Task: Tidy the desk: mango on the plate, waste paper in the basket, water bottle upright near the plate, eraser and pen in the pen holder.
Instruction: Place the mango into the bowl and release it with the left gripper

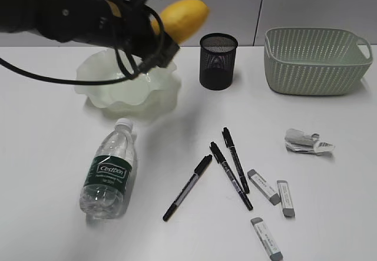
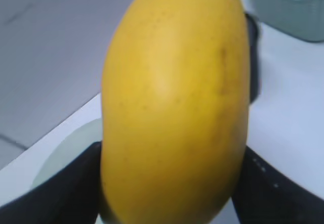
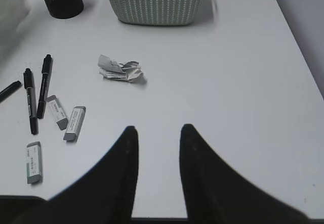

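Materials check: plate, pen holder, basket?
Plate: pale green translucent, glossy ruffled rim, so glass or plastic; can't tell which. Pen holder: black see-through mesh, matte, likely metal. Basket: sage green, perforated woven pattern, looks like moulded matte plastic.

An office-like desk (image 1: 53, 155): pens (image 1: 235, 159), erasers (image 1: 264, 186), mesh pen holder (image 1: 218, 60), grey wall panels (image 1: 294, 2).

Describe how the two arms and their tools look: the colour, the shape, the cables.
The left arm is thick, rounded and matt black, with thin black cables looping beside its tool. The right tool has two black fingers, broad at the base and tapering to rounded tips. A tan-gold band is visible on the left arm; no sleeves are visible.
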Controlling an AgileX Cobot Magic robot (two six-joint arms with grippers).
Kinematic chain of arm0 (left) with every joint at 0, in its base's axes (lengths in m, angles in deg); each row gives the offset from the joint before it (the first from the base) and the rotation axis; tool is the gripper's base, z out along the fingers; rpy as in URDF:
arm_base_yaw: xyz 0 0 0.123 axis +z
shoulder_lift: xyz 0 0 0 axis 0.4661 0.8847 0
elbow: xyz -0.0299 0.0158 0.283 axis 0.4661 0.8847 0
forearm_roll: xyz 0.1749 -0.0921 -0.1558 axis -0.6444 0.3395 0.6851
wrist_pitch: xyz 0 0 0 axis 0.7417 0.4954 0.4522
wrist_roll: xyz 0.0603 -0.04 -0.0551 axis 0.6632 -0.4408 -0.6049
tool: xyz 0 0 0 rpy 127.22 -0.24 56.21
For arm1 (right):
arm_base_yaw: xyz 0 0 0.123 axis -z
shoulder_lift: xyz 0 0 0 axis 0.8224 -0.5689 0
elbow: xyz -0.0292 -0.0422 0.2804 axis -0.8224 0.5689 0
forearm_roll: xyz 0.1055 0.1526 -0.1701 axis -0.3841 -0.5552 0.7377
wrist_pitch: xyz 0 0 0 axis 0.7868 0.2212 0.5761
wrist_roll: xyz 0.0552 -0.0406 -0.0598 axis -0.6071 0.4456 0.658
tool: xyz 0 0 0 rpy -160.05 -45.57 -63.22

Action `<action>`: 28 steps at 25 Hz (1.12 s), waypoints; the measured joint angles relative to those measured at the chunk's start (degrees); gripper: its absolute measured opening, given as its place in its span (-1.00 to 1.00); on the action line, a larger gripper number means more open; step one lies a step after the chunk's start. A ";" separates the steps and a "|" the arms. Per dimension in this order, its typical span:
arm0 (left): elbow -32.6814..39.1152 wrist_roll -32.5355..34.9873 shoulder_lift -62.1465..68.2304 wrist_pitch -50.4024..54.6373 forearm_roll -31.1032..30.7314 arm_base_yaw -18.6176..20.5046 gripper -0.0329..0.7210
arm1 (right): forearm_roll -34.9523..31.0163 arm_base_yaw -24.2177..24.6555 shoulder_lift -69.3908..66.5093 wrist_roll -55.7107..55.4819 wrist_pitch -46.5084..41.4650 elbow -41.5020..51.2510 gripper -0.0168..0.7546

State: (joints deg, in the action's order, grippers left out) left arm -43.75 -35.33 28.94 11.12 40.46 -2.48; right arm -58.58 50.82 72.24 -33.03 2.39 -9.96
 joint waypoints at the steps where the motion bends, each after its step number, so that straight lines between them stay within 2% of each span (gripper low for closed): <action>1: 0.00 0.00 0.54 -0.52 1.19 2.41 0.51 | 0.00 0.00 0.00 0.00 0.00 0.00 -0.34; 3: 0.00 -0.05 2.49 -0.85 4.43 6.72 0.51 | 0.00 0.00 0.00 0.00 0.00 0.00 -0.34; 6: 0.00 -0.05 6.64 -0.72 6.99 9.43 0.51 | 0.00 0.00 0.00 0.00 0.00 0.00 -0.34; 14: 0.00 -0.05 13.25 0.18 7.12 9.32 0.53 | -0.64 0.00 0.00 0.00 0.00 0.00 -0.34; 19: 0.00 -0.05 13.07 1.05 7.12 9.32 0.77 | -0.58 0.00 0.00 0.00 0.00 0.00 -0.34; 21: 0.00 -0.05 12.42 3.05 7.12 9.32 0.81 | -0.63 0.00 0.00 0.00 0.00 0.00 -0.34; 25: 0.00 -0.05 9.03 6.32 7.12 9.32 0.81 | -0.74 0.00 0.00 0.00 0.00 0.00 -0.34; 28: 0.05 -0.27 4.19 9.15 8.02 9.32 0.69 | -0.79 0.00 0.00 0.00 0.00 0.00 -0.34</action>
State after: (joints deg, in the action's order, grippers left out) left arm -43.70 -35.61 33.13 20.27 48.48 6.84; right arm -59.37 50.82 72.24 -33.03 2.39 -9.96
